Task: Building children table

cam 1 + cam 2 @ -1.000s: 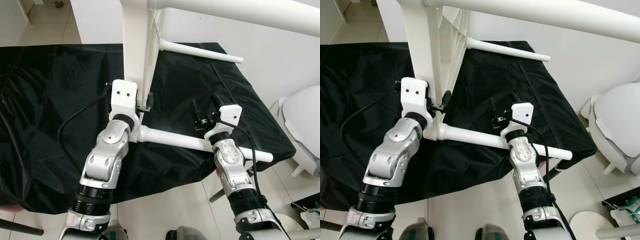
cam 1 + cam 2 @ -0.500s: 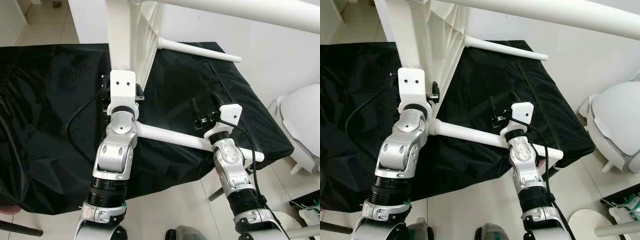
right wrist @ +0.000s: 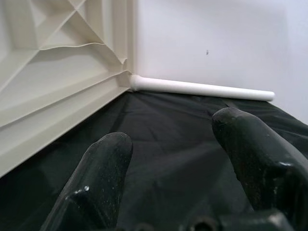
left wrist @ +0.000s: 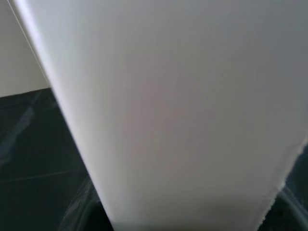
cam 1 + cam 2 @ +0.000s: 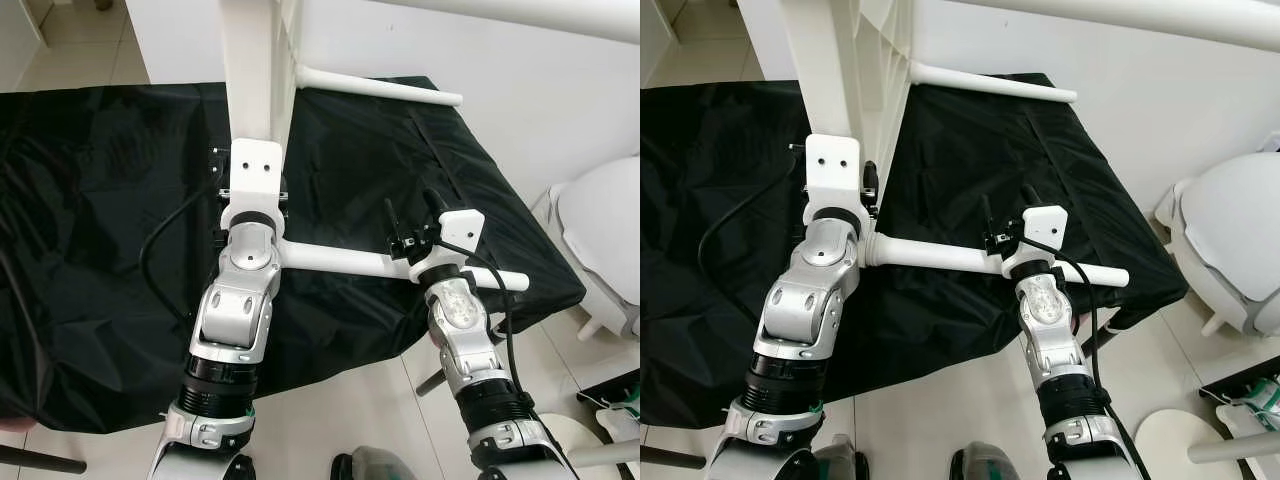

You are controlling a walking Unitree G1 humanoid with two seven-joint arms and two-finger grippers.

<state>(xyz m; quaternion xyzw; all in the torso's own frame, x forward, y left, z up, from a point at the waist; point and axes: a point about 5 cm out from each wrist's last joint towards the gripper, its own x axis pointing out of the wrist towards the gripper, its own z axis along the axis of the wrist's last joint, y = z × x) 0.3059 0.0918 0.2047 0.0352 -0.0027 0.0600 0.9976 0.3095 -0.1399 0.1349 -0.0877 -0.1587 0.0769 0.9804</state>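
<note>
Black cloth (image 5: 90, 250) covers the table before me and hangs over its near edge; pale floor tiles (image 5: 330, 420) show below it. White plastic of the children table (image 5: 250, 70) stands on edge on the cloth, its flat top rising out of the upper frame of the eye views and its ribbed underside (image 3: 53, 72) facing my right. Three white round legs project from it toward my right: an upper leg (image 5: 1120, 15) crossing the top of the eye views, a far leg (image 5: 380, 88) lying low over the back of the cloth, and a near leg (image 5: 400, 268) running level above the front edge of the cloth. Beyond the table's right corner stands a white rounded object (image 5: 605, 250) on the floor.

My left arm (image 5: 235, 330), silver, rises from below to the tabletop's lower edge. My left gripper (image 5: 250, 190) sits against that edge behind its white wrist plate; the left wrist view is blank white panel at very close range, and I cannot tell whether the fingers are clenched or released.

My right arm (image 5: 465, 340) comes up across the near leg, the leg passing just behind its wrist. My right gripper (image 3: 178, 159) stands above that leg, its two black fingers (image 3: 255, 159) spread apart and grasping nothing, pointing over the cloth toward the far leg.
</note>
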